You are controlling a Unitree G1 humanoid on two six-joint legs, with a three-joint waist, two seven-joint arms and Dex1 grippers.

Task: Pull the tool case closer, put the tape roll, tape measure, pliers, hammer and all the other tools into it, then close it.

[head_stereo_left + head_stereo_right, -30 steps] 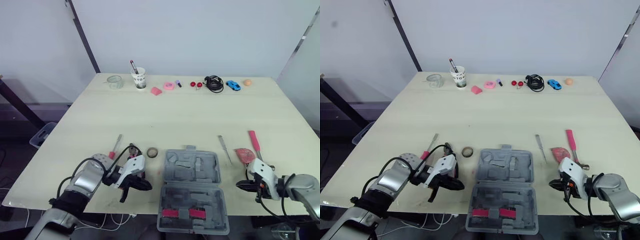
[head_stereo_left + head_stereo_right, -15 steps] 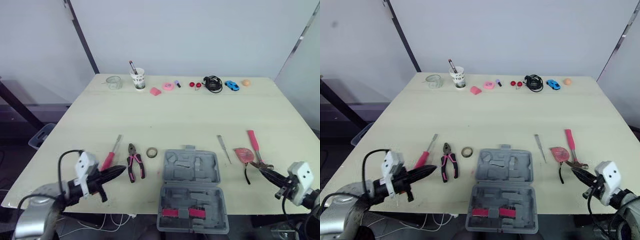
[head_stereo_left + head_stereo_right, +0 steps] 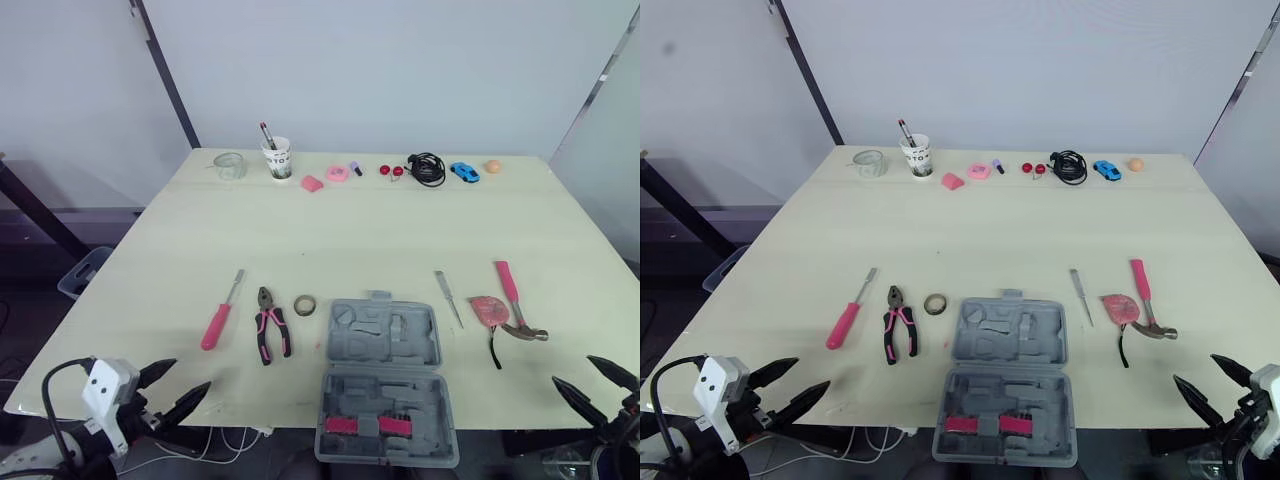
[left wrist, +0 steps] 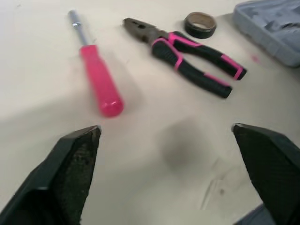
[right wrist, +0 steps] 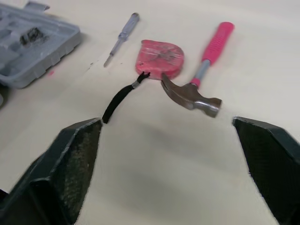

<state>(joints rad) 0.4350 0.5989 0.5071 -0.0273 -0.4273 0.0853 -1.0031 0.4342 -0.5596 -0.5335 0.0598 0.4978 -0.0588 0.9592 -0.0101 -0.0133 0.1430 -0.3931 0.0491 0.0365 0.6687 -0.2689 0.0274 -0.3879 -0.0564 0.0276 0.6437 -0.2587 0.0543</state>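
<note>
A: Status: tool case (image 3: 385, 375) lies open at the table (image 3: 350, 240) near edge, mid-span. The left gripper (image 3: 182, 378) is off the near-left corner and the right gripper (image 3: 573, 371) off the near-right. Both have fingers spread wide, nothing held.

B: Loading is next, I'd say. Left side: tape roll (image 3: 304, 304) is a flat ring, so pinch across its wall. Then pliers (image 3: 268, 325), rubbery grips, grab mid-handle.

A: Right side: tape measure (image 3: 487, 310) has a rounded pink shell, likely slippery. Take the hammer (image 3: 515, 300) by its pink handle, since the steel head looks heavy.

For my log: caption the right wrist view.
Open right gripper faces hammer, tape measure and screwdriver beside the case.
</note>
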